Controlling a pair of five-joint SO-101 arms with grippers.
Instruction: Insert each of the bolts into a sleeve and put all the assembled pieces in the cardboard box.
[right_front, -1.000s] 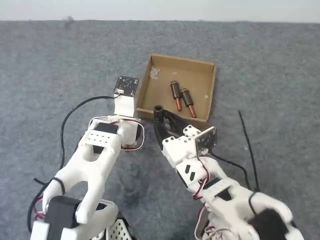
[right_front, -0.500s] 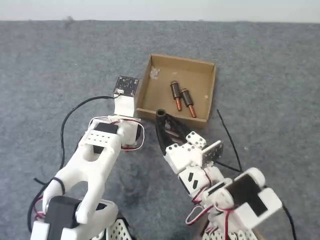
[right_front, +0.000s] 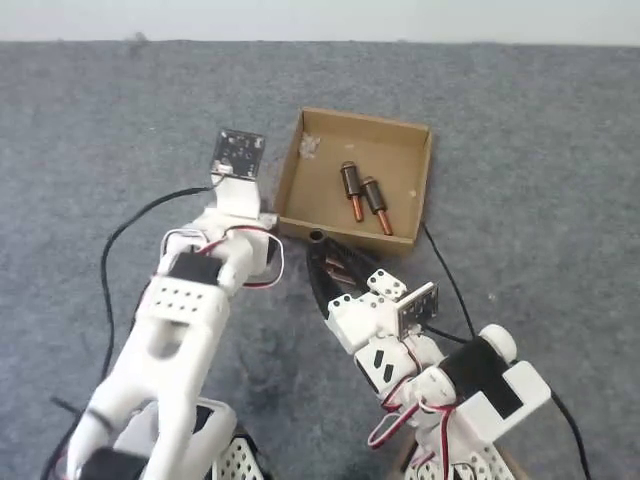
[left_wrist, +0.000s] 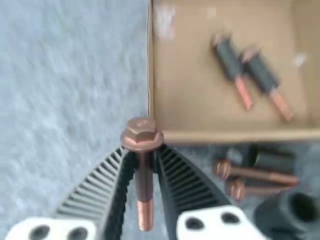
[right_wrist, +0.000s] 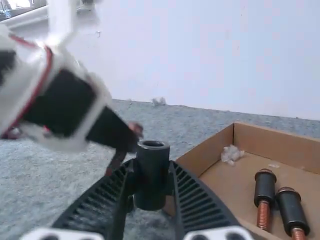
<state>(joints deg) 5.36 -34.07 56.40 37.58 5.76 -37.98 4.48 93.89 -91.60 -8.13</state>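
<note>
Copper hex bolt (left_wrist: 143, 175), smooth black sleeve (right_wrist: 151, 170)

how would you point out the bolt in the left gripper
Find the cardboard box on the grey carpet; the left gripper sits outside its corner. The copper bolt is clamped between its black ribbed fingers, hex head past the tips. Two other bare bolts lie loose on the carpet; the boxed ones wear black sleeves.
</note>
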